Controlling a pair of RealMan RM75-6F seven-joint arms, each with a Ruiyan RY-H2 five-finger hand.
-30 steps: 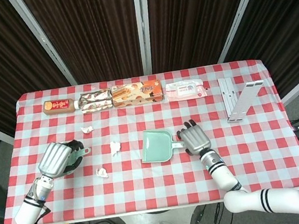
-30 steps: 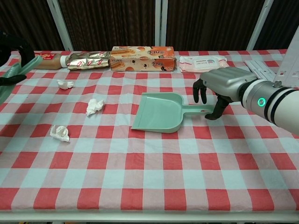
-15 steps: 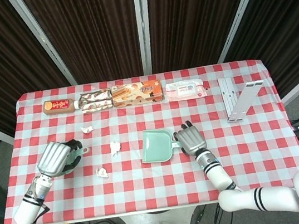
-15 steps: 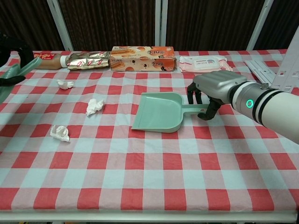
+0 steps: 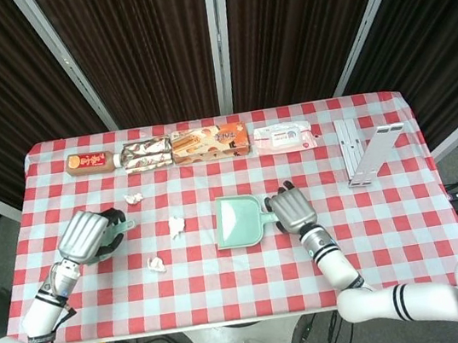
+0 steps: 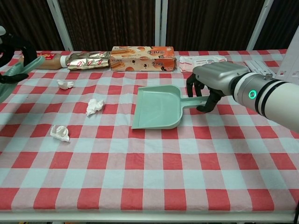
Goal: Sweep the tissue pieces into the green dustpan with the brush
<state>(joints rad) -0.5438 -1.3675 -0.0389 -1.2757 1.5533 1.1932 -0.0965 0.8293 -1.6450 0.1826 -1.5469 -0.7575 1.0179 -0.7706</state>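
The green dustpan (image 5: pixel 238 221) (image 6: pixel 157 108) lies mid-table, mouth toward the left, its handle end raised a little. My right hand (image 5: pixel 290 208) (image 6: pixel 212 86) grips that handle, fingers curled around it. My left hand (image 5: pixel 88 236) is at the left side and holds the green brush (image 5: pixel 125 227) (image 6: pixel 21 70), most of which is hidden by the hand. Three crumpled tissue pieces lie between the two hands: a far tissue piece (image 5: pixel 133 198) (image 6: pixel 65 84), a middle tissue piece (image 5: pixel 177 225) (image 6: pixel 95 106) and a near tissue piece (image 5: pixel 156 264) (image 6: pixel 60 133).
Along the table's back edge stand a sauce bottle (image 5: pixel 90 163), foil packets (image 5: pixel 147 153), an orange snack box (image 5: pixel 210 141) and a wipes pack (image 5: pixel 284 136). A white folding stand (image 5: pixel 368 149) sits at the back right.
My right hand moved left onto the dustpan's handle and closed around it. The handle end rose and the pan turned slightly. The left hand with the brush shifted only a little.
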